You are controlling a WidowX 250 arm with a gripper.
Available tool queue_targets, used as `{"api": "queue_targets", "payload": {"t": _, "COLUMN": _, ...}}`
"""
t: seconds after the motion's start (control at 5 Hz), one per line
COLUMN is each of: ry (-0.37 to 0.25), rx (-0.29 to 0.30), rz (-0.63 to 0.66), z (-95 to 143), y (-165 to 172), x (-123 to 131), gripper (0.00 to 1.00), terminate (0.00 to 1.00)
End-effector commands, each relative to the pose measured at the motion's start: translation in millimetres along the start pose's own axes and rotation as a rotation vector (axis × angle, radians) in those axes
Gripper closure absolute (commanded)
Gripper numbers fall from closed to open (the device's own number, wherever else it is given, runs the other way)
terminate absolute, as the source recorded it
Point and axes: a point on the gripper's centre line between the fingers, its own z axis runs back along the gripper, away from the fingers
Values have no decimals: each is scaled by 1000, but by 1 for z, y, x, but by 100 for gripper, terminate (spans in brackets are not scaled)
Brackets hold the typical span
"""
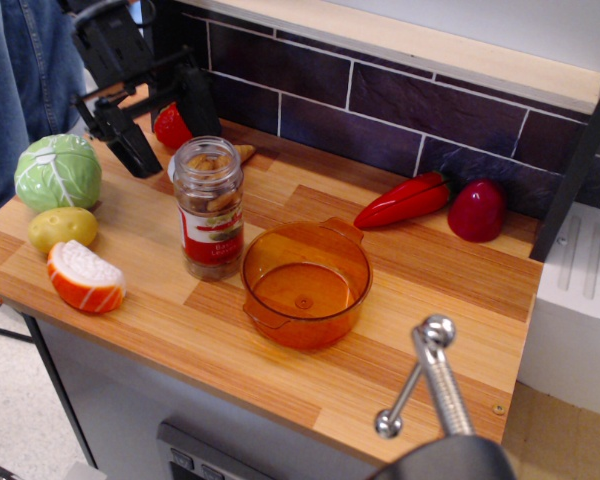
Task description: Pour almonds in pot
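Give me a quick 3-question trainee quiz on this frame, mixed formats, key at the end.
1. True or false: the gripper is already closed around the almond jar.
2. Multiple choice: where does the pot sit relative to the jar in this view? A) to its left B) to its right, close beside it C) behind it, against the tile wall
3. Short answer: what lies inside the pot?

Key
1. False. The jaws stand open, up and to the left of the jar, not touching it.
2. B
3. Nothing visible. The almonds are all in the upright jar.
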Motion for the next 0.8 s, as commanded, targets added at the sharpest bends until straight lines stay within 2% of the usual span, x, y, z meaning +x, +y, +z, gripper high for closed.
{"api": "queue_targets", "payload": {"t": 0.0, "ry": -26, "rx": 35, "rz": -70, "z": -12, "y": 6, "x": -16, "gripper": 0, "terminate": 0}}
{"api": "queue_targets", "payload": {"t": 0.2, "ry": -32, "rx": 70, "rz": -84, "z": -24, "y": 11, "x": -18, "gripper": 0, "terminate": 0}}
{"api": "queue_targets", "payload": {"t": 0.6, "ry": -5, "rx": 153, "rz": -23, "z": -38, "y": 32, "x": -28, "gripper": 0, "terminate": 0}}
